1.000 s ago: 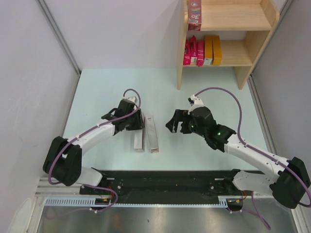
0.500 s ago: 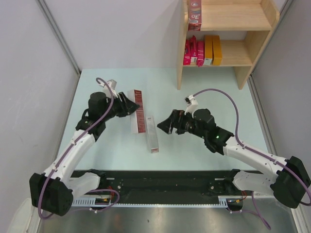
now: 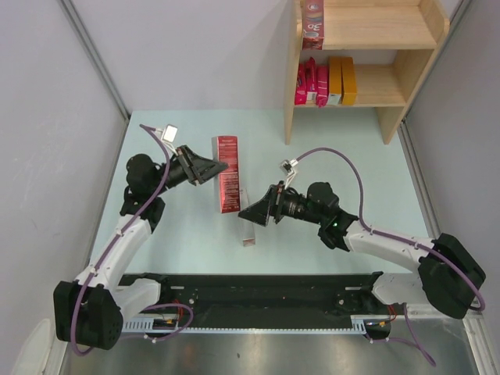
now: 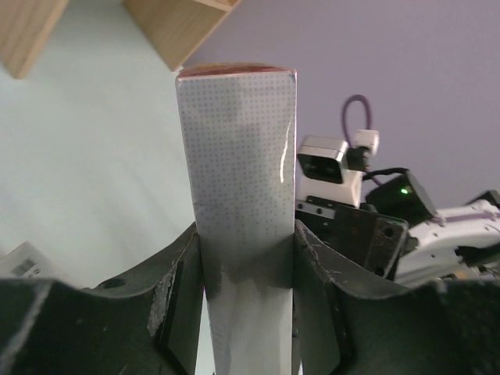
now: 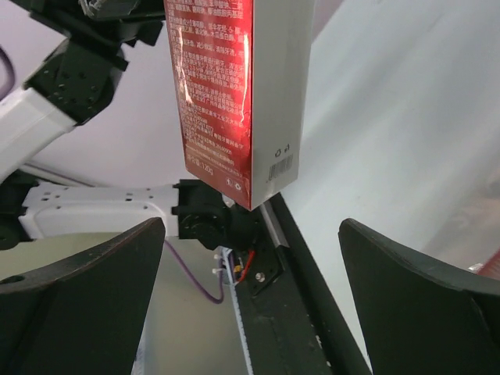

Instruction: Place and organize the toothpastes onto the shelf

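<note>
Right now, the pale table (image 3: 344, 156) is carrying your light-wood shelf (image 3: 406, 70) at its far right. The shelf is holding one reddish carton (image 3: 312, 23) upright at the left end of the upper board, and three magenta-pink cartons (image 3: 311, 83) beside two orange-yellow cartons (image 3: 341, 80) on the lower board. Left of centre, your left gripper (image 3: 209, 166) is clamping a dark red carton (image 3: 227, 176) between its jaws, raised off the table, while your right gripper (image 3: 254, 211) is hanging wide open just right of it, above a silver-grey carton (image 3: 248, 233) lying flat on the table.
</note>
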`<action>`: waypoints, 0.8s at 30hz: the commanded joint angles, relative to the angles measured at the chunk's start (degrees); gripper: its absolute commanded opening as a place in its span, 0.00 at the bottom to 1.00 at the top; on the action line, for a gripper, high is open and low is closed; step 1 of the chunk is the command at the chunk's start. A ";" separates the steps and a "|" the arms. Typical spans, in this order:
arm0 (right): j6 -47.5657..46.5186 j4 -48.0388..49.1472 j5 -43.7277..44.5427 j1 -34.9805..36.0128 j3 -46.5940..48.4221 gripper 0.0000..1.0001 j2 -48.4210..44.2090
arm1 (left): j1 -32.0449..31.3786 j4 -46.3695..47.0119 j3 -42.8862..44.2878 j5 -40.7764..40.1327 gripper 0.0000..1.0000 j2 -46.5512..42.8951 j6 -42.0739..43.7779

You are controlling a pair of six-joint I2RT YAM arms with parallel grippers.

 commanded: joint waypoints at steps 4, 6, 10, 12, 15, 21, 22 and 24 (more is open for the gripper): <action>4.47 17.40 -6.35 0.48 -0.28 0.99 5.61 | 0.62 13.87 0.93 7.88 0.30 -0.46 -7.23; 5.87 20.64 -6.27 0.48 -0.28 0.99 6.93 | 0.53 15.10 0.67 8.23 0.29 -0.55 -8.03; 8.33 25.84 -7.24 0.48 -0.10 0.95 8.78 | 0.53 15.45 0.41 8.14 0.29 -0.55 -8.38; 8.95 27.33 -7.15 0.74 -0.19 0.94 9.31 | 0.53 15.81 0.14 8.14 0.29 -0.46 -8.64; 9.83 29.35 -6.88 0.92 0.07 0.89 9.84 | 0.62 16.69 -0.21 7.97 0.29 -0.73 -9.08; 11.24 32.08 -6.88 2.15 1.74 0.79 12.12 | 0.53 18.27 -0.82 7.35 0.28 -0.55 -10.14; 11.33 32.26 -6.80 2.67 2.01 0.78 12.47 | 0.62 18.62 -1.00 7.09 0.28 -0.47 -10.40; 11.59 32.96 -6.88 3.20 2.45 0.75 13.26 | 0.62 18.62 -1.09 6.83 0.28 -0.55 -10.40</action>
